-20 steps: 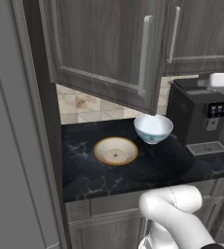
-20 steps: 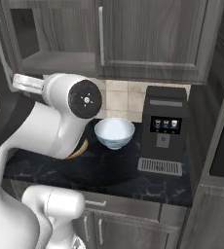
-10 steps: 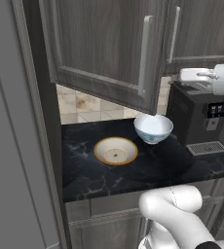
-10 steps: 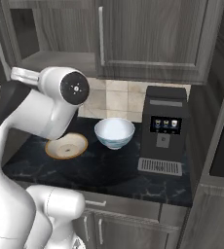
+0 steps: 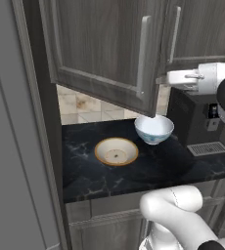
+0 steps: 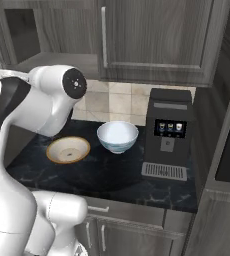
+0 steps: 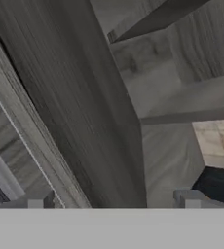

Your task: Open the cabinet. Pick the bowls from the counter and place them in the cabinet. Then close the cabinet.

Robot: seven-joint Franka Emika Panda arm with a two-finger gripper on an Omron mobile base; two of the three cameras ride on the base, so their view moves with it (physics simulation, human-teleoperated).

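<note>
The cabinet's left door [image 5: 100, 49] stands swung out toward me, its silver bar handle [image 5: 143, 53] facing forward; the right door [image 6: 157, 40] is shut. My gripper [image 5: 160, 80] is open and empty beside the free edge of the open door. In the hand view the fingertips [image 7: 41, 200] straddle the door [image 7: 70, 107], with the cabinet's inside and wooden shelf [image 7: 153, 19] beyond. On the black counter [image 5: 158, 171] rest the shallow cream bowl [image 5: 116, 151] [image 6: 68, 150] and, to its right, the deep white blue-patterned bowl [image 5: 154, 129] [image 6: 117, 136].
A black coffee machine [image 6: 169, 130] with a drip grille [image 6: 164, 171] stands on the counter right of the bowls. A tall light-grey panel [image 5: 11, 146] bounds the left side. Beige tiled backsplash [image 6: 119, 100] runs behind the counter. My arm's big white link [image 6: 52, 97] hangs over the counter's left part.
My hand has swung in from the right to the open door's edge. The arm shifted left in the right base view, uncovering the cream bowl. Door and bowls have not moved.
</note>
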